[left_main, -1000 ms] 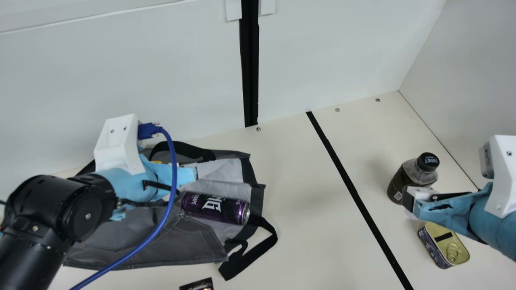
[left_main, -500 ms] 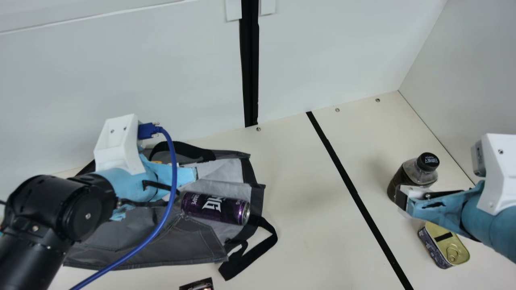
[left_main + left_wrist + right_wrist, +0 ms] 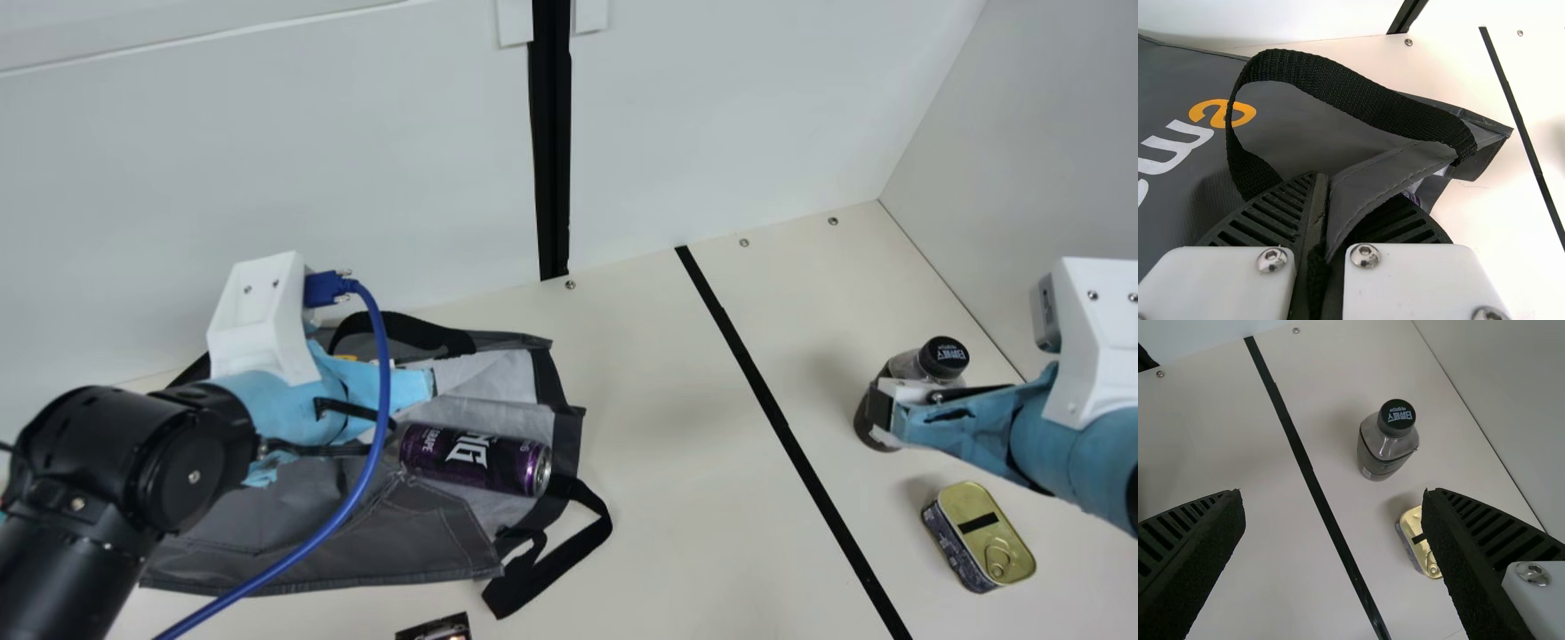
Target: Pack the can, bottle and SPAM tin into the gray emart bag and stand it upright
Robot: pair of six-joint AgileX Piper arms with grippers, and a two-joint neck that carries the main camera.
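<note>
My left gripper (image 3: pixel 413 418) is at the mouth of the gray emart bag (image 3: pixel 356 533), which lies flat; in the left wrist view the left gripper (image 3: pixel 1321 220) is shut on the edge of the bag (image 3: pixel 1198 160). The purple can (image 3: pixel 476 460) lies on its side on the bag's pale lining. My right gripper (image 3: pixel 880 413) hangs in front of the upright dark bottle (image 3: pixel 909 363), hiding part of it. In the right wrist view the right gripper (image 3: pixel 1331 527) is open, with bottle (image 3: pixel 1386 443) and tin (image 3: pixel 1415 540) beyond its fingers. The SPAM tin (image 3: pixel 987 542) rests near the bottle.
A small dark packet (image 3: pixel 436 628) shows at the main view's bottom edge. A black strap (image 3: pixel 560 560) of the bag spreads onto the table. Black tape (image 3: pixel 782 427) crosses the table between bag and bottle. White walls (image 3: pixel 711 116) stand behind and at the right.
My right gripper has shifted slightly left and up in the main view, covering more of the bottle and uncovering the tin's far end. The left arm, bag and can have stayed still.
</note>
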